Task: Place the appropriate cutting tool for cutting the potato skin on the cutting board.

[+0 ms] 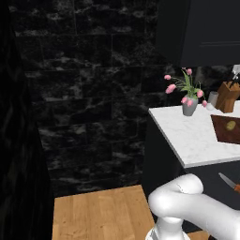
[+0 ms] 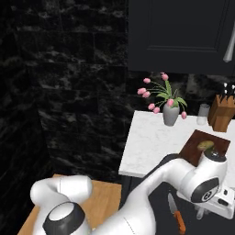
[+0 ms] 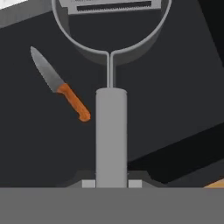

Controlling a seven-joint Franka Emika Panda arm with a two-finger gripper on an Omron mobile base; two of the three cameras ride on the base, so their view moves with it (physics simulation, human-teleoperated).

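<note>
My gripper [image 3: 111, 183] is shut on the grey handle of a peeler [image 3: 111, 131]. The peeler's wire loop and slotted blade point away from the hand. In the right base view the hand [image 2: 205, 210] hangs below the counter's front edge. The dark reddish cutting board [image 2: 215, 140] lies on the white marble counter [image 2: 151, 142] with the small yellow-tan potato [image 2: 205, 145] on it. Board [image 1: 225, 133] and potato [image 1: 230, 125] also sit at the right edge of the left base view. An orange-handled knife [image 3: 61, 85] shows against a dark surface left of the peeler.
The knife [image 2: 176, 213] sits low in front of the dark cabinet under the counter. A vase of pink tulips [image 2: 170, 114], a small cup [image 2: 202, 114] and a brown knife block [image 2: 221, 112] stand at the counter's back. Dark wall cabinets hang above. Wooden floor [image 1: 98, 211] lies to the left.
</note>
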